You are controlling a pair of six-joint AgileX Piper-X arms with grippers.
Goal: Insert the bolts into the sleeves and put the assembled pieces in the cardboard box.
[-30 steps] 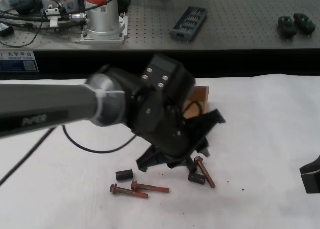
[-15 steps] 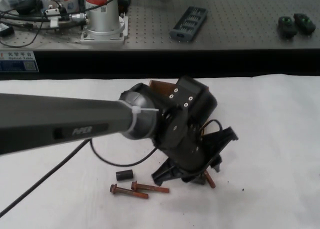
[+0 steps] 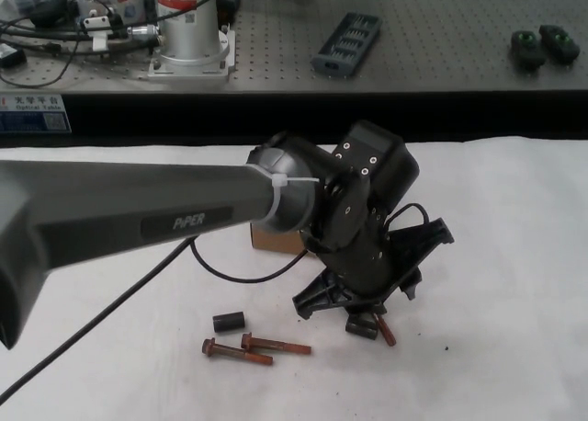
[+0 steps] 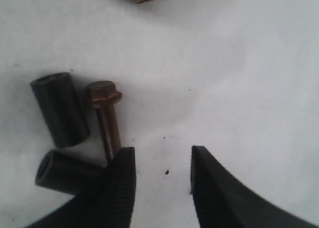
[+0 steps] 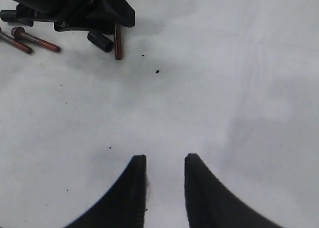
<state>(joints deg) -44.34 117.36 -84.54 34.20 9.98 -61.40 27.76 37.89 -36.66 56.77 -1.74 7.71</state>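
My left gripper (image 3: 367, 297) hangs open low over the white cloth, its arm stretching in from the left. In the left wrist view the left gripper (image 4: 162, 161) has bare cloth between its fingers. Beside one finger (image 4: 119, 188) lie a copper-coloured bolt (image 4: 105, 116) and two black sleeves (image 4: 60, 108) (image 4: 65, 173). From above, that bolt (image 3: 385, 330) and a sleeve (image 3: 360, 326) peek out under the gripper. Two more bolts (image 3: 237, 351) (image 3: 276, 346) and a sleeve (image 3: 229, 323) lie to the left. The cardboard box (image 3: 274, 241) is mostly hidden behind the arm. My right gripper (image 5: 164, 161) is open over bare cloth.
A black cable (image 3: 230, 274) hangs in a loop from the left arm. Beyond the cloth is a perforated bench with a metal post (image 3: 188, 26), a black rack (image 3: 347, 42) and two dark parts (image 3: 545, 46). Free cloth lies to the right.
The left arm has swung right and nearer, bringing its gripper down over the right-hand bolt and sleeves. The dark shape at the right edge has left the high view.
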